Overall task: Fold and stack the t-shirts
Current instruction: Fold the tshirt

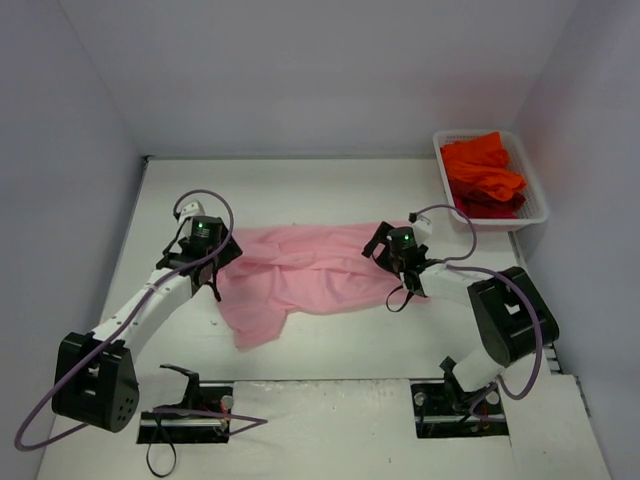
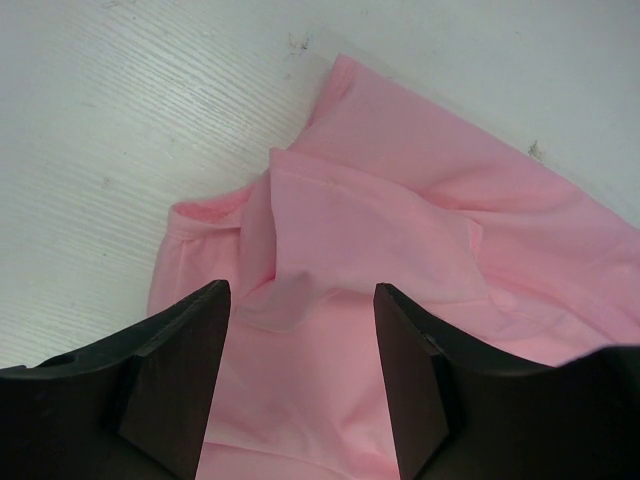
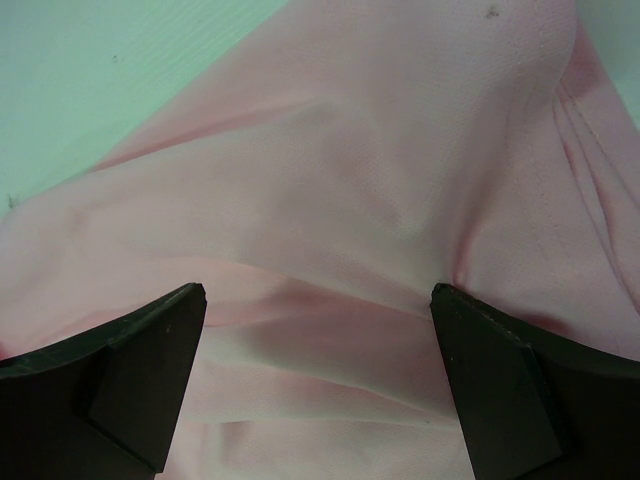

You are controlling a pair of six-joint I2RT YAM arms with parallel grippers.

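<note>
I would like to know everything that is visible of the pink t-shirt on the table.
The pink t-shirt is light pink, of thin soft cloth. It lies spread but wrinkled on the white table, not folded, one corner trailing toward the near side. At its left end a flap is turned over. The left claw and the right claw stand open above its two ends; whether they touch it is unclear.

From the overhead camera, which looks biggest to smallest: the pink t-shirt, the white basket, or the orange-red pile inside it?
1. pink t-shirt, spread loosely across the middle of the table.
2. white basket, at the far right corner.
3. orange-red t-shirts, piled inside the basket, so smaller than it.
The basket sits farther from the camera, but the order stays plain.
</note>
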